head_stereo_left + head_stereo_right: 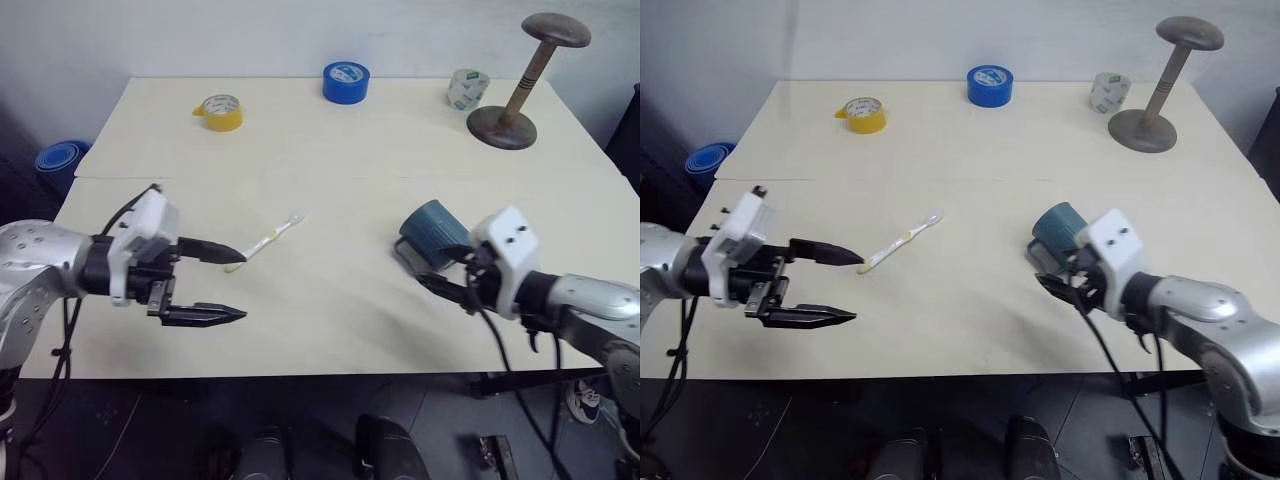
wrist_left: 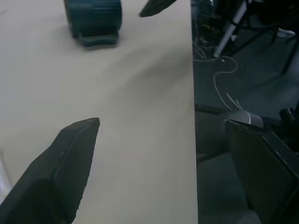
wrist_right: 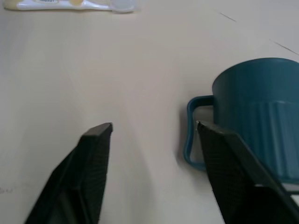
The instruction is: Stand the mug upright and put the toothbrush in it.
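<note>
Mug [image 1: 432,233] lay tipped, interior hidden. Toothbrush [image 1: 268,239] lay apart on table [image 1: 330,130]. Right wrist view showed the handle beside right gripper's [image 3: 154,128] spread fingers; left gripper [image 1: 228,285] spread too.

Both arms reach inward, left gripper [image 1: 236,285] jaws wide apart.

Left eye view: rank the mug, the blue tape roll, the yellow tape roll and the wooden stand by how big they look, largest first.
1. Wooden stand.
2. Mug, though it lies nearer the camera, which flatters it.
3. Blue tape roll and yellow tape roll look about alike; not ranked.
</note>
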### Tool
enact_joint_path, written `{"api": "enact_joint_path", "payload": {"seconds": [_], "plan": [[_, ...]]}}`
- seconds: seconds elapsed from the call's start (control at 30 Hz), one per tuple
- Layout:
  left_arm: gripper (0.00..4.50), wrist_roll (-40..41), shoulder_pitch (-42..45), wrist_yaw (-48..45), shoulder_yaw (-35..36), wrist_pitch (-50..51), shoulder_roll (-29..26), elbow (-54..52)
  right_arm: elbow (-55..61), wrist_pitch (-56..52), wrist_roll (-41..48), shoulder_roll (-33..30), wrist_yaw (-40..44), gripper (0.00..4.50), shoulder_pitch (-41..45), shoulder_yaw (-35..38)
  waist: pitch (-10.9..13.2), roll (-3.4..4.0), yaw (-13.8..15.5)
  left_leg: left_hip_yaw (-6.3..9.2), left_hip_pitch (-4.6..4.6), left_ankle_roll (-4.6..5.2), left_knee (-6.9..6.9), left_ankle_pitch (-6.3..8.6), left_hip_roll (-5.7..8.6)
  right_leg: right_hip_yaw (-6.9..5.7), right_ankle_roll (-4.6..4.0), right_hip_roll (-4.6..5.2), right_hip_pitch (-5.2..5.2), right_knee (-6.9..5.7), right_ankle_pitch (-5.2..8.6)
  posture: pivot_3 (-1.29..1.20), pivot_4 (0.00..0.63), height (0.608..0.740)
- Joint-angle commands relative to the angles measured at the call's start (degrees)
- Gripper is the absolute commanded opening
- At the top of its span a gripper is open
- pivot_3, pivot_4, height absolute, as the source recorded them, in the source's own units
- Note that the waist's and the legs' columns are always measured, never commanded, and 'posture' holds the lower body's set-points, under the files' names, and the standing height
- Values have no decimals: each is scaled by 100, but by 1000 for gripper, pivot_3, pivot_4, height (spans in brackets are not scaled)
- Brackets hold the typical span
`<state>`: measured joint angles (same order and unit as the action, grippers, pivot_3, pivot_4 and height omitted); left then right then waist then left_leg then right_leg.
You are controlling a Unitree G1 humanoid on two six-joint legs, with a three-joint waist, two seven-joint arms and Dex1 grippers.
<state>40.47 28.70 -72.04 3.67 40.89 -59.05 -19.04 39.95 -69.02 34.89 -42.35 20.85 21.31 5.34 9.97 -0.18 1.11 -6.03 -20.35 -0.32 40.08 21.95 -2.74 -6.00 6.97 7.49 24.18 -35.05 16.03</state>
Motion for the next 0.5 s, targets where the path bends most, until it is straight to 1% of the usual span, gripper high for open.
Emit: {"api": "enact_joint_path", "payload": {"seconds": [0.03, 0.13, 0.27, 0.4, 0.5], "plan": [[4500, -241, 452, -165, -414, -204, 140, 76, -125, -78, -422, 133, -425, 2948, 279, -425, 0, 0, 13, -2, -4, 0, 1, 0, 1, 1, 0, 0, 3, 2, 0, 0, 150, 740], [4500, -433, 718, -243, -694, -317, 322, 251, -302, -85, -674, 245, -581, 2948, 400, -757, 0, 0, 12, -1, -6, 1, 1, 0, 2, 0, 0, -1, 7, 1, 0, 0, 150, 740], [4500, -746, 978, -298, -952, -575, 567, 545, -627, -11, -970, 419, -724, 2948, 464, -1010, 0, 0, 8, -5, -15, 2, 3, -1, 2, 1, 1, -1, 17, -1, 0, 0, 150, 740], [4500, -946, 1151, -328, -1059, -739, 768, 781, -900, 100, -1218, 563, -750, 2948, 481, -1153, 0, -1, 5, -7, -19, 4, 4, -2, 2, 3, 1, -1, 21, -1, 0, 0, 150, 740], [4500, -1013, 1236, -337, -1082, -790, 889, 868, -1461, 355, -1554, 773, -858, 2948, 527, -1327, 0, -1, -18, -8, -20, 4, 5, -3, 1, 3, 1, -1, 23, -4, -1, 0, 150, 740]]}}
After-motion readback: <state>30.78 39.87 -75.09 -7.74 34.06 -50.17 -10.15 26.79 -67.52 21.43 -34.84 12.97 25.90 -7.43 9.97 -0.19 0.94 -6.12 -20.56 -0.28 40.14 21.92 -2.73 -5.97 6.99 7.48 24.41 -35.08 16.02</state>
